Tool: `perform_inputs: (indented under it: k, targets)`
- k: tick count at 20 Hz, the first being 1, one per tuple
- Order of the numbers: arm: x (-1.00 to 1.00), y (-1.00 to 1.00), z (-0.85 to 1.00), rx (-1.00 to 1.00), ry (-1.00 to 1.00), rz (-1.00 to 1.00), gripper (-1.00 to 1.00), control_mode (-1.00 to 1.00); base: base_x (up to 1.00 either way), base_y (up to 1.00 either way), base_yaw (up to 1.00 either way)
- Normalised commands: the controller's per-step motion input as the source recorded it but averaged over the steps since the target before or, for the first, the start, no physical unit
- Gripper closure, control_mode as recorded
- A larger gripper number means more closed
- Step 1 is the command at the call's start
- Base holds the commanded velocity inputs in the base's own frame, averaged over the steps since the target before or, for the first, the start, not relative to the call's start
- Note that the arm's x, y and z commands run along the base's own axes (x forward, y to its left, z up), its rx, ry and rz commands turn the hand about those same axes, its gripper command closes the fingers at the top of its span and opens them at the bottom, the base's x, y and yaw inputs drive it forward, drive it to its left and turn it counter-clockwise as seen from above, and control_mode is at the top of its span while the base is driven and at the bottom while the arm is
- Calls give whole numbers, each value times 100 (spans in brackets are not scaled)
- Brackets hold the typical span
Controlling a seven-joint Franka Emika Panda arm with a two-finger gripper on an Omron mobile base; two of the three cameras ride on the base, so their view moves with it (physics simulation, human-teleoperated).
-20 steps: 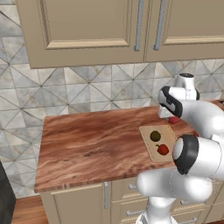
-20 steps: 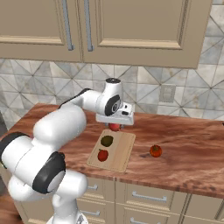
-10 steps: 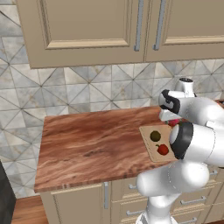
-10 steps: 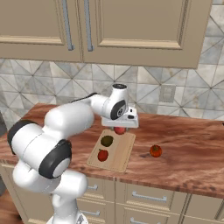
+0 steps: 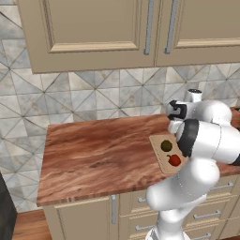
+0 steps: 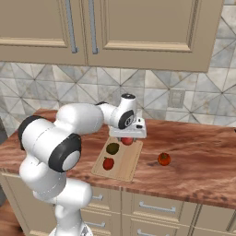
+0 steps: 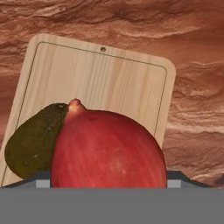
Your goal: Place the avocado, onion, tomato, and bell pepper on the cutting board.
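Note:
The pale cutting board [image 6: 120, 159] lies on the counter. On it sit the dark green avocado [image 6: 112, 148] and a small red fruit [image 6: 108, 163], tomato or bell pepper, I cannot tell which. A second red fruit [image 6: 163, 159] rests on the counter right of the board. My gripper [image 6: 127, 136] hangs low over the board's far end, shut on the red onion [image 6: 126, 140]. In the hand view the onion [image 7: 109, 148] is large and hides the fingertips, with the avocado [image 7: 35, 142] just left of it and the board [image 7: 100, 74] beneath. The avocado [image 5: 166, 146] and board [image 5: 161, 154] also show in the left base view.
The reddish-brown wood counter [image 5: 98, 154] stretches wide to the left of the board. A tiled wall [image 6: 184, 99] with a socket [image 6: 174, 98] stands behind it, and cabinets hang above. My own arm arches over the board's left side.
The gripper has come down toward the far end of the board with the onion in it. The elbow has swung upward.

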Motion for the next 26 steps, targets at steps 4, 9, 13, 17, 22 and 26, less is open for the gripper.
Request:
perform_inputs:
  k: [4,9,13,17,22,26]
  targets:
    - [15,0,-32,1,1,5,100,-100,0,0,0]
    - [8,-1,-24,1,0,4,100,-100,0,0,0]
    - [0,-10,-24,2,0,4,100,-100,0,0,0]
    - [0,-9,-29,2,0,4,100,-100,0,0,0]
    - [5,-1,-38,2,4,4,100,-100,0,0,0]
    - [1,0,-38,1,3,4,100,-100,0,0,0]
